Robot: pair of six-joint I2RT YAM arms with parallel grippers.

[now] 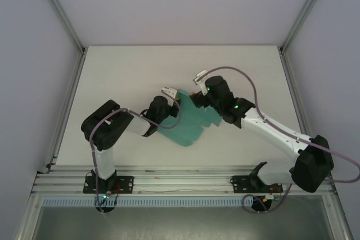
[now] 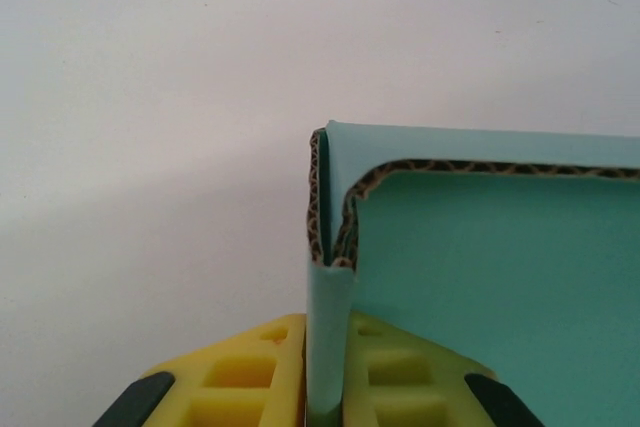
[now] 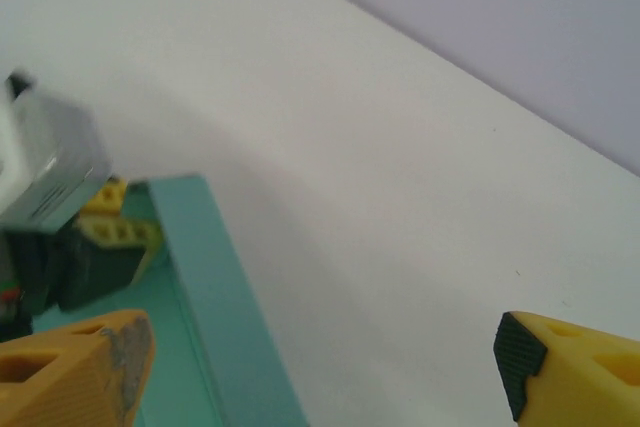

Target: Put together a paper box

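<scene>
The white table (image 1: 112, 82) carries the box (image 1: 191, 122) at its middle, between the two arms: mostly a flat teal sheet with tabs toward the near edge, one side turned up into a wall (image 2: 480, 157). The left gripper (image 2: 328, 352) is closed tight on that wall's end, where the card is doubled over on itself and the corrugated edge shows at the bend; its yellow pads (image 2: 250, 367) press it from both sides. The right gripper (image 3: 320, 362) hovers above the wall's far side with fingers spread wide and nothing between them; the teal strip runs just beside its left finger. The step looks like fixing this side wall, with much of the box yet to form. To do it well, the left should hold low and steady so the sheet does not slide, while the right comes down astride the strip, one finger either side, squared to it, and closes gently enough not to crush the card.
</scene>
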